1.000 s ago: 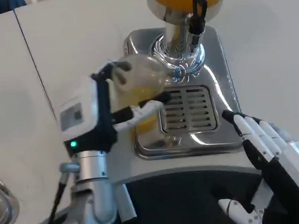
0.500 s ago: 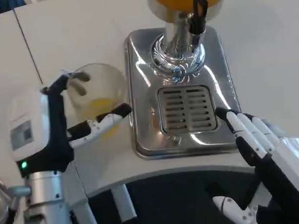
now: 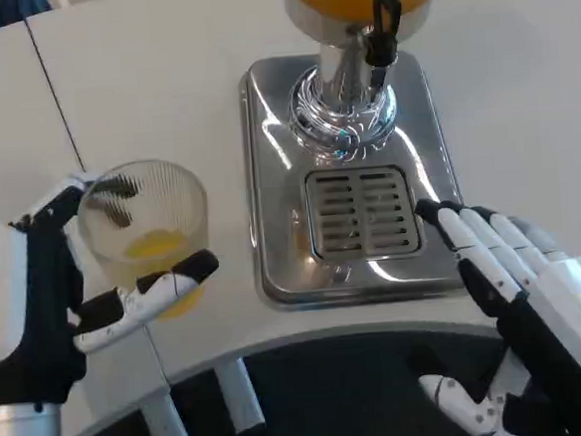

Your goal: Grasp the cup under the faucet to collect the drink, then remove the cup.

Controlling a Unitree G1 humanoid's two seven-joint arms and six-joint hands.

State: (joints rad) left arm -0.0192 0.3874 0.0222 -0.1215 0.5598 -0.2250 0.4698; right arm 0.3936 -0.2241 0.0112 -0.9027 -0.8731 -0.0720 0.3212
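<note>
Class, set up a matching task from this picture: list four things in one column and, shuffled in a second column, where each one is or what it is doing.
Things:
1. cup
2. left hand
3. right hand
4. drain grille

Places or states:
A. set in the steel tray below the faucet
B. holds the cup
C. left of the tray, with a little orange drink in it
D. fingers spread, holding nothing, at the tray's right front corner

Pairs: 1-C, 2-B, 3-D, 4-A

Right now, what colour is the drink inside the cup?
Orange-yellow, in the cup; head view.
</note>
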